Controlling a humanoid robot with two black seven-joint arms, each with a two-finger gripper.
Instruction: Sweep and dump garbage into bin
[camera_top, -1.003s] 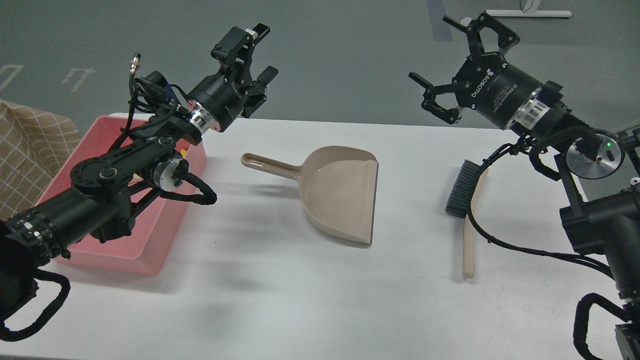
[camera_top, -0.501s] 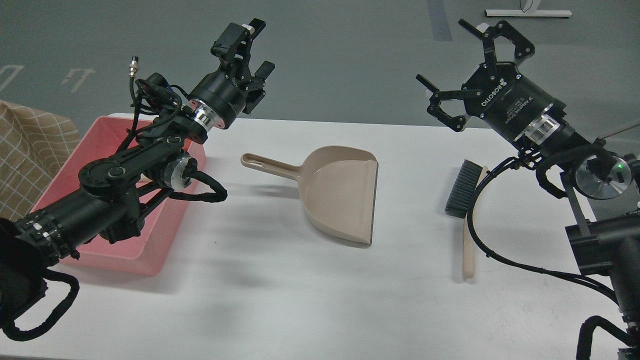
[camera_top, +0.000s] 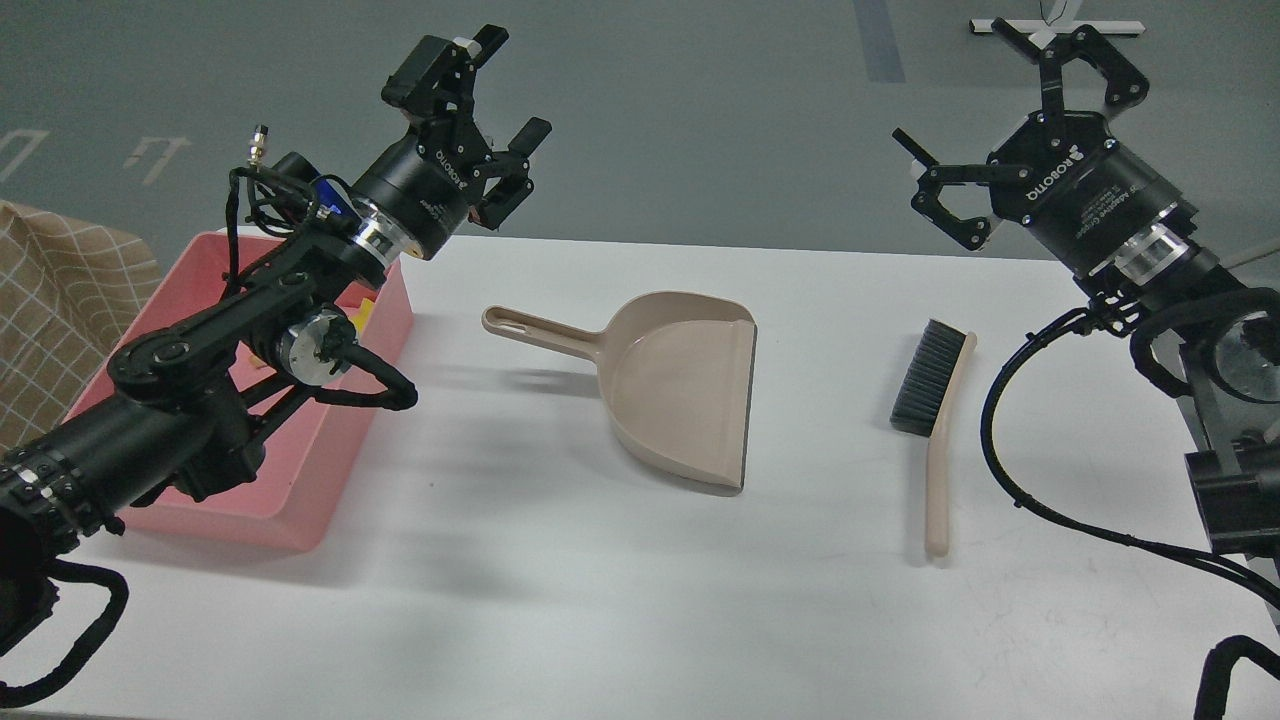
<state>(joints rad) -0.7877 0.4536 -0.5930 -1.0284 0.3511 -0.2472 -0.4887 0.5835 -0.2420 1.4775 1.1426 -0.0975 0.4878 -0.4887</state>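
The pink bin (camera_top: 325, 470) stands at the table's left, largely covered by my left arm. A yellow sponge corner (camera_top: 362, 313) shows inside it by its far right wall. The bread slice is hidden. The beige dustpan (camera_top: 680, 390) lies empty at mid-table, handle pointing left. The brush (camera_top: 935, 400) lies to its right, dark bristles at the far end. My left gripper (camera_top: 505, 85) is open and empty, raised above the bin's far right corner. My right gripper (camera_top: 948, 80) is open and empty, raised high beyond the brush.
A brown checked cloth (camera_top: 50, 300) lies at the far left beside the bin. The white table's far edge (camera_top: 800, 250) runs behind the dustpan, with grey floor beyond. My right arm's cable (camera_top: 1000, 440) hangs close to the brush handle.
Both arms have lifted. The left gripper moved up and left, the right gripper up and right, away from the brush. Dustpan, brush and bin have not moved.
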